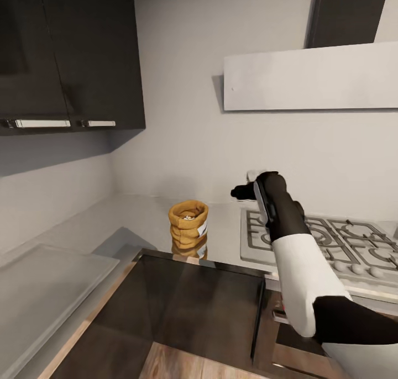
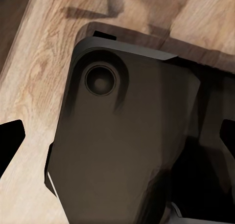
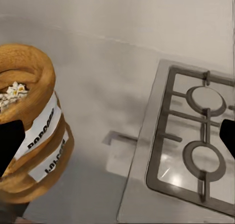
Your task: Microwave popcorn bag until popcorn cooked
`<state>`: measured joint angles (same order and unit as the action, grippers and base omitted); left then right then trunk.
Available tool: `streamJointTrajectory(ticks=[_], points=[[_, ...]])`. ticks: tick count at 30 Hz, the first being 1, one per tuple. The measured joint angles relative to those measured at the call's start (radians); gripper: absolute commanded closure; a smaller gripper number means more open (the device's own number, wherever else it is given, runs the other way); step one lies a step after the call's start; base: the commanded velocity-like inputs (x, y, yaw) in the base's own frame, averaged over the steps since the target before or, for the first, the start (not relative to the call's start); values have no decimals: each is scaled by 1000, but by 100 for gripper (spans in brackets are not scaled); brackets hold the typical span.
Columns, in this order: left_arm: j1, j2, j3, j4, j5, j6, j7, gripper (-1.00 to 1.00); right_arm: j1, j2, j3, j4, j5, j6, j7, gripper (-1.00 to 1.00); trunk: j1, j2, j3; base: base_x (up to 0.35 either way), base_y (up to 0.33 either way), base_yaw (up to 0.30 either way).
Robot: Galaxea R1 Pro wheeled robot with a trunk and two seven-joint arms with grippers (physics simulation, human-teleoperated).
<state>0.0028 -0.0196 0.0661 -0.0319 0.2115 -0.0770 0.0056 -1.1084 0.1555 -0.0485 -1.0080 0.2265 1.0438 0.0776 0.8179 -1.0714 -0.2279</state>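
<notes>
Countertop point(image 1: 138, 213): grey slab running to the wall corner. Gas hob point(image 1: 337, 246) set into it, right of the popcorn bag point(image 1: 188, 224). Bag stands upright on the countertop, well left of the hob, w/ pale popcorn point(image 3: 13, 92) in its mouth. Right gripper point(image 1: 243, 191) hovers between bag & hob, fingers spread, holding nothing. Left gripper point(image 2: 117, 150) over wood floor point(image 2: 34, 87), fingers apart, empty.
</notes>
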Motion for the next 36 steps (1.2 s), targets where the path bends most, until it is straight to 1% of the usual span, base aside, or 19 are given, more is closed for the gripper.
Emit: streamJointTrajectory(ticks=[1, 2, 5, 10, 15, 21, 24, 30, 32, 34, 36], points=[[0, 0, -1, 0, 0, 0, 0, -100, -7, 2, -6, -8, 0, 0, -2, -100, 0, 0, 0, 0, 0, 0], [0, 0, -1, 0, 0, 0, 0, -100, -15, 6, -12, -43, 1, 0, -3, -100, 0, 0, 0, 0, 0, 0], [0, 0, 0, 0, 0, 0, 0, -100, -19, 8, -14, -115, 1, 0, -4, -100, 0, 0, 0, 0, 0, 0], [0, 0, 1, 0, 3, 1, 1, -100, -20, 10, -13, -127, -2, 0, -2, -100, 0, 0, 0, 24, 0, 0], [0, 1, 1, 1, 6, 3, 1, -100, -20, 12, -8, -129, -2, 0, -1, -100, 0, 0, 0, 274, 0, 0], [0, 1, 1, 1, 6, 3, 1, -100, -20, 18, -6, -104, -4, 0, 1, -100, 0, 0, 0, 296, 0, 0], [0, 1, 1, 1, 6, 3, 1, -100, -20, 18, -6, -38, -6, 0, 0, -100, 0, 0, 0, 202, 0, 0], [0, 0, 1, 1, 6, 3, 1, -100, -20, 18, -8, 73, -9, 0, 0, -100, 0, 0, 0, 26, 0, 0], [0, 0, 1, 1, 6, 3, 1, -100, -20, 18, -7, 85, -34, 0, 3, -100, 0, 0, 0, 2, 0, 0], [0, 0, 1, 1, 6, 3, 1, -100, -20, 18, -6, 78, -81, 0, 11, -100, 0, 0, 0, 0, 0, 0], [0, 0, 1, 1, 6, 3, 1, -100, -20, 18, -6, 70, -102, 0, 13, -100, 0, 0, 0, 0, 0, 0]])
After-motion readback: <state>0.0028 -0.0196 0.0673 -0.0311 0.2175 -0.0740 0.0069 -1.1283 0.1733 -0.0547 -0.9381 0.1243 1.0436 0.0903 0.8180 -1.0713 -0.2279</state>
